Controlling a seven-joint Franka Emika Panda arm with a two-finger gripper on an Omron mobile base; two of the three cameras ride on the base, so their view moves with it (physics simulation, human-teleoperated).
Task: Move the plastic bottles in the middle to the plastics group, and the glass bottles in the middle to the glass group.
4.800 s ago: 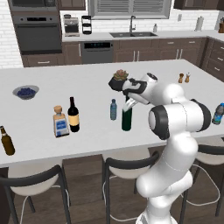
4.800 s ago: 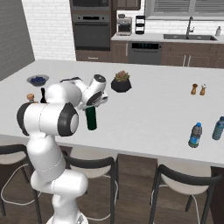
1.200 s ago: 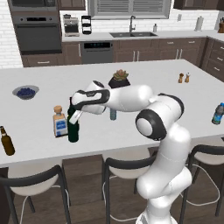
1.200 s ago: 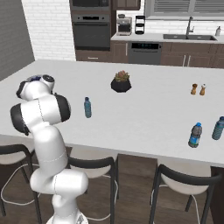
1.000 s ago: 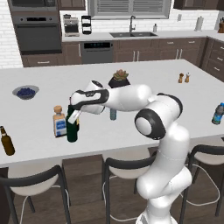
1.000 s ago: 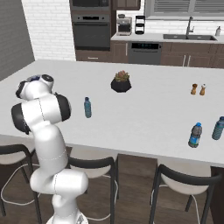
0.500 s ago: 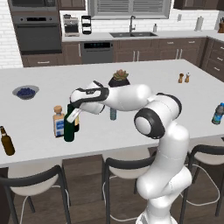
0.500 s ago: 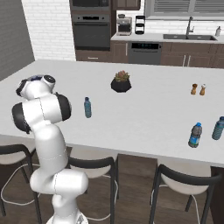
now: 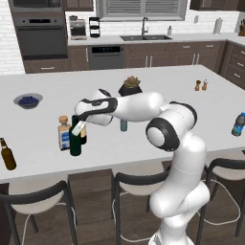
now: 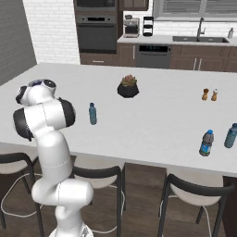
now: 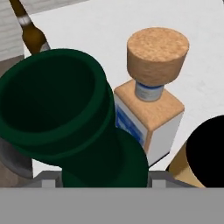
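Looking from behind the arm's left side, I see it stretched far over the white counter (image 9: 158,119), the gripper (image 9: 79,127) at the neck of the green bottle (image 9: 75,141), which stands upright near the front edge. Whether the fingers pinch the neck or only flank it I cannot tell. Just beside it stands the square bottle (image 9: 63,134) with its tan stopper, and the black bottle (image 9: 83,137) is tucked close behind the green one. A brown bottle (image 9: 6,154) stands well apart at the counter's left end. The pale water bottle (image 9: 124,125) stands mid-counter behind the arm, near a potted plant (image 9: 130,86); a bowl (image 9: 28,100) lies far left, shakers (image 9: 201,85) far right, and a blue bottle (image 9: 238,124) at the right end. From the right side, the water bottle (image 10: 92,114) stands alone mid-counter, with two blue bottles (image 10: 206,143) near the right end. Down the hand, the green bottle's open mouth (image 11: 52,105) sits close below, the square bottle (image 11: 151,109) just beside it, the black bottle's top (image 11: 205,148) at the right, and the brown bottle (image 11: 30,33) farther off.
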